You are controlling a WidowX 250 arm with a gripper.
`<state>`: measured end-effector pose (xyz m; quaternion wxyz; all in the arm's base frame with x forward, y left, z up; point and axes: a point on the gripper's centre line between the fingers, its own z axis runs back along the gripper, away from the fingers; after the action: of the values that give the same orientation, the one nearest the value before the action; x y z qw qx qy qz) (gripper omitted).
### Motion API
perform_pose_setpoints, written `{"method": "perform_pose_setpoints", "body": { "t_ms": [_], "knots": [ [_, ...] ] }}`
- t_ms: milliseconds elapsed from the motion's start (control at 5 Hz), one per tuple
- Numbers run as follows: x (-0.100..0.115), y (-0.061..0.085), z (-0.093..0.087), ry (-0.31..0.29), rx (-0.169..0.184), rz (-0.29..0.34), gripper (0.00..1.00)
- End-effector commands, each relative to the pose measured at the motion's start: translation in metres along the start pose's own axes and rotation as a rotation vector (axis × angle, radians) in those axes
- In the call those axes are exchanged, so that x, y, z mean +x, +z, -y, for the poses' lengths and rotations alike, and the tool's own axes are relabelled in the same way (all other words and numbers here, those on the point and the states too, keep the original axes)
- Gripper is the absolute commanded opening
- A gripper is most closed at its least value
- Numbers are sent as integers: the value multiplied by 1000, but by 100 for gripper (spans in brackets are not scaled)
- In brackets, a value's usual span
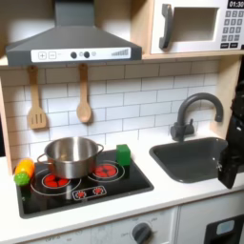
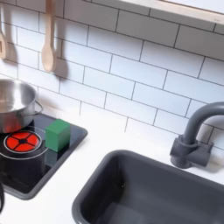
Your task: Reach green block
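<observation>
The rear wall (image 1: 124,95) is white tile with grey grout in both exterior views. In the first exterior view, a grey range hood (image 1: 71,38) and a microwave (image 1: 195,26) are mounted above the white countertop (image 1: 143,202). Lighting is uneven.

Only readable text is the microwave (image 1: 195,27) display at 1 o'clock, 01:30; the keypad is way too blurry to read.
</observation>
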<state>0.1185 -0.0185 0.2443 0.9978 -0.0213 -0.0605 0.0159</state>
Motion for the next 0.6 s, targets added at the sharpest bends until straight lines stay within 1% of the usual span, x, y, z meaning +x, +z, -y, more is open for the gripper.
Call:
{"method": "perform_pose_setpoints", "body": {
  "t_ms": [0, 400],
  "knots": [
    [0, 0, 0, -1, 2, -1, 100],
    [16, -7, 0, 4, 13, -11, 100]
  ]
}}
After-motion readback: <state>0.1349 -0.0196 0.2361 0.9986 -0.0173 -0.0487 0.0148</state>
